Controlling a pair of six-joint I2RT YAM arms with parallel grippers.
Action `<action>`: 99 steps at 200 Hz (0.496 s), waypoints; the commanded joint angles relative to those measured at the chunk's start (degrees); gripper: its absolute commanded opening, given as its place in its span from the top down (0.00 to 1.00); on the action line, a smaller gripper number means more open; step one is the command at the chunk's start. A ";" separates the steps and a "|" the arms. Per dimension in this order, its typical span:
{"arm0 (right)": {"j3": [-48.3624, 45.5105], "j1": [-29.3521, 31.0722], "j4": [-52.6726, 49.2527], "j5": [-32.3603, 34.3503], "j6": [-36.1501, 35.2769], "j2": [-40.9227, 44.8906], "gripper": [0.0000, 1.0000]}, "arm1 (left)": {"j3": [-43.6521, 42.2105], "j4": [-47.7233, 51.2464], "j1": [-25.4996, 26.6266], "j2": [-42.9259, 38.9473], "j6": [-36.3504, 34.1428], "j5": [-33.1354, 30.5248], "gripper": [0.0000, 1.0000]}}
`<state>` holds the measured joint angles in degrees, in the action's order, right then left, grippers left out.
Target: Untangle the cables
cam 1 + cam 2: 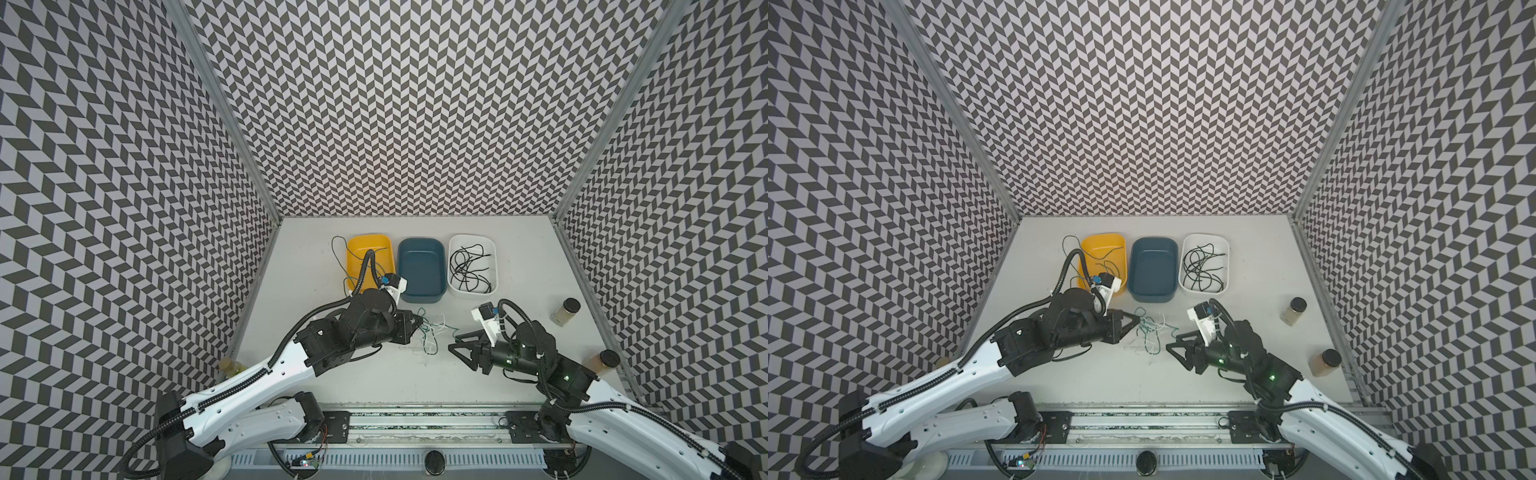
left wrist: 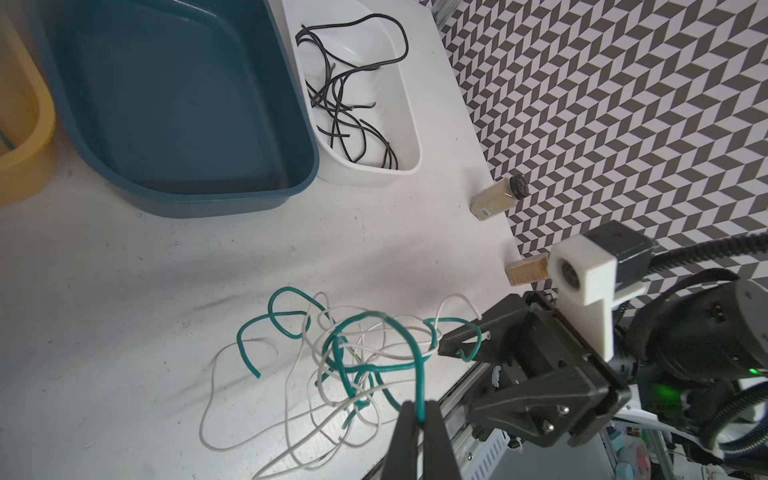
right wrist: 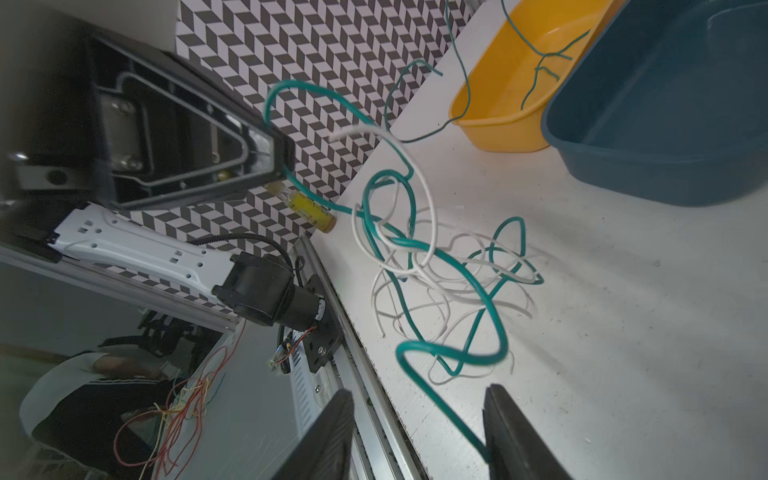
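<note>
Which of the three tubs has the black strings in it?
The white tub, rightmost in a top view, holds the black cables. The yellow tub has only thin green cables, and the blue tub looks empty.

White bench (image 1: 519, 374), scuffed. Far side, side by side: yellow tray (image 1: 365, 245) at 11 o'clock, blue tray (image 1: 419, 266) at 12, white tray (image 1: 469, 237) at 1. Green and white cables (image 1: 429, 332) tangled at centre. Capped jar (image 1: 566, 315) at 3; second jar (image 1: 602, 363) at 4, by the edge.
</note>
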<state>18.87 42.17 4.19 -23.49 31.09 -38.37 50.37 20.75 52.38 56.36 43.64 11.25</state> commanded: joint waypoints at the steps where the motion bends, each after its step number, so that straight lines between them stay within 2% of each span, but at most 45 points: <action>1: -0.40 1.30 9.33 -2.21 3.45 -2.93 0.50 | -0.60 -3.93 -0.06 -0.83 2.97 1.32 1.00; 30: -1.21 2.73 14.14 3.23 4.53 -5.22 0.48 | -1.69 -6.42 0.31 -0.64 5.14 3.01 1.00; 53: -1.82 3.44 15.71 10.26 3.27 -5.73 0.46 | -2.01 -7.35 0.51 -0.71 6.06 3.77 1.00; 99: 0.16 3.62 19.20 13.86 4.47 -10.76 0.48 | -2.01 -8.95 1.78 -0.47 6.77 4.92 1.00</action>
<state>17.15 45.32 17.93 -13.45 34.52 -46.68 48.56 15.40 53.01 56.36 49.17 14.66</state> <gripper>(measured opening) 0.532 0.048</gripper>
